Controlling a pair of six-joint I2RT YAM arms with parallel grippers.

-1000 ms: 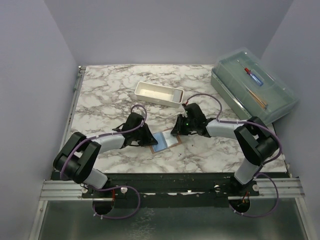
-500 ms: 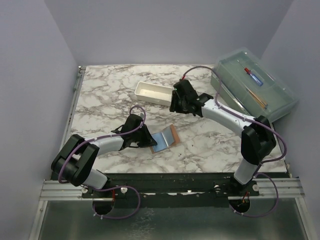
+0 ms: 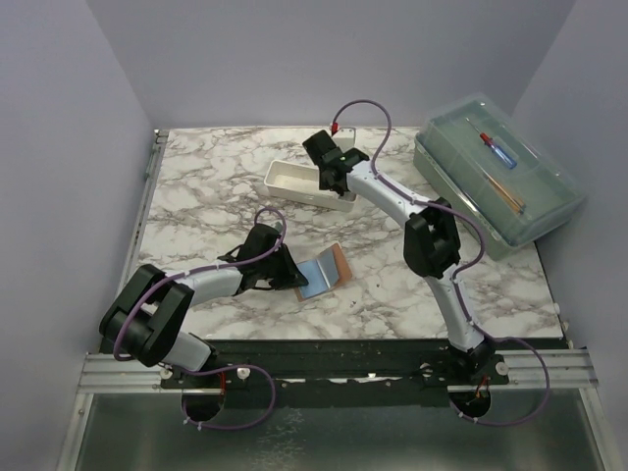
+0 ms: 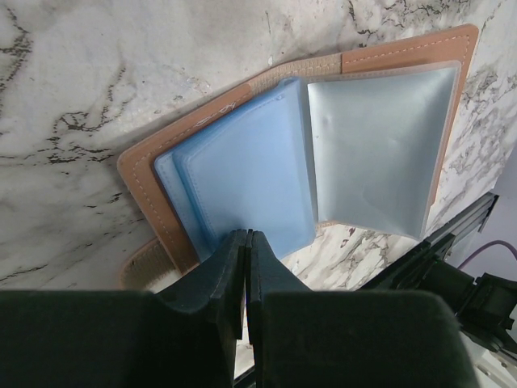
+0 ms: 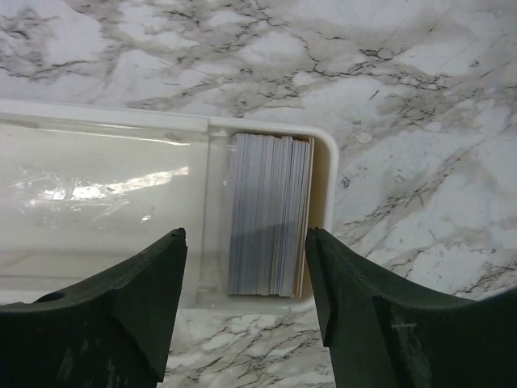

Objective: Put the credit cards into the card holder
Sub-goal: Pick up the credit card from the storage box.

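Since the edge-up credit cards look stiff, light and slick, the spread right tool should pinch their faces; the left tool clamps the card holder.

Soft, even overhead light; table bright, only faint shadows. Top view sharp, no blur. Wrist views v. close-up: left gripper & right gripper dark, near-silhouette, little detail. White glare streak on tray floor; cards crisp edge-on. Dull sheen on wallet plastic.
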